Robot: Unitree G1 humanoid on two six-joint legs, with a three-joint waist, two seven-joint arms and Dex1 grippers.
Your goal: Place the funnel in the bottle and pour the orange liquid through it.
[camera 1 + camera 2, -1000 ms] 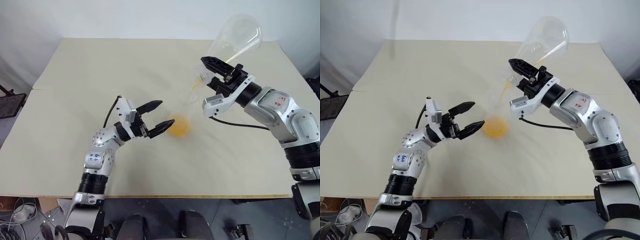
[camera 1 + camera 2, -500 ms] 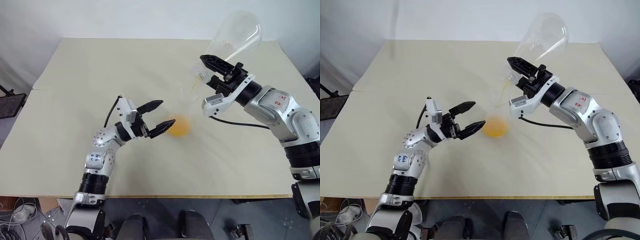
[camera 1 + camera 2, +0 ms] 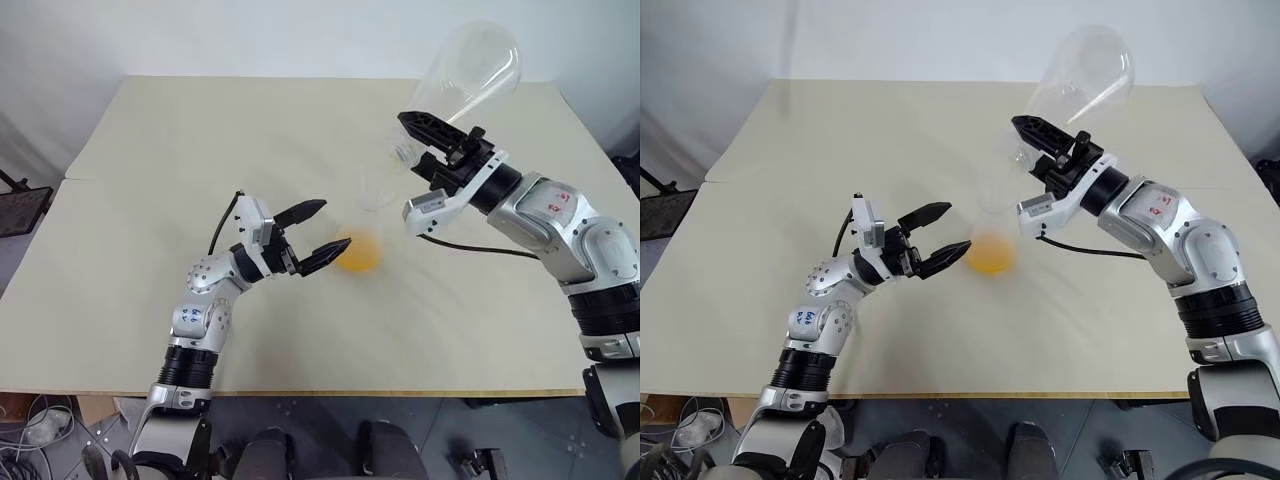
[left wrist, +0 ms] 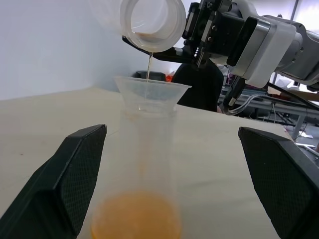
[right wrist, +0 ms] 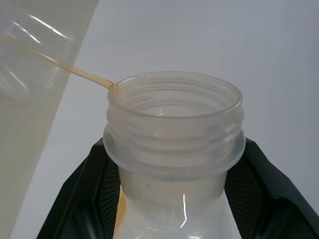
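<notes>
Centre frame: hold your right gripper [image 3: 1035, 135], fingers pinching the tipped flask [image 3: 465, 75], steady over the funnel [image 4: 152, 92] seated in the bottle [image 4: 144, 169] until the orange liquid [image 3: 990, 255] stops dripping, left gripper [image 3: 318, 232] fingers spread around it.

The orange liquid [image 4: 135, 219] is glowing bright yellow-orange at the base of the frosted, whitish bottle [image 4: 144, 164], and a thin amber thread of it is showing above the clear, colourless funnel [image 4: 152, 92]. The tipped flask [image 3: 468, 70] is looking clear with a cloudy white neck. The table [image 3: 150, 150] is showing pale cream. Both grippers' fingers [image 4: 75, 174] are appearing black with a fine mesh pattern.
</notes>
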